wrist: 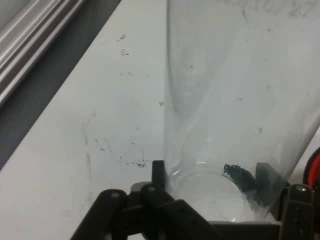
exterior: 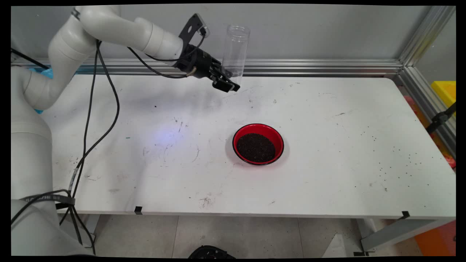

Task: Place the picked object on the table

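Claw (exterior: 226, 80) pinches a clear plastic jar (exterior: 236, 49) near its base; we see it held above the far side of the table (exterior: 327, 174), close to the aluminium rail (exterior: 309, 67) along the wall. We note the jar stands nearly upright in the main view, open mouth uppermost, tilted slightly to the right. In the hand view the jar (wrist: 235, 100) fills about the right half of the field, with one finger (wrist: 158, 172) against its left wall and the other finger (wrist: 264, 182) seen through the right wall. We record a small clump of dark granules (wrist: 240, 177) lying inside the jar at its bottom; the rest of the jar looks empty. A red bowl (exterior: 258, 144) with a dark rim sits on the table, well apart from the claw and nearer the camera, slightly to its right. We see it holds a heap of dark granular material (exterior: 256, 147). Scattered dark specks (exterior: 397, 160) lie on the right part of the table. Black cables (exterior: 98, 109) hang from the arm on the left.
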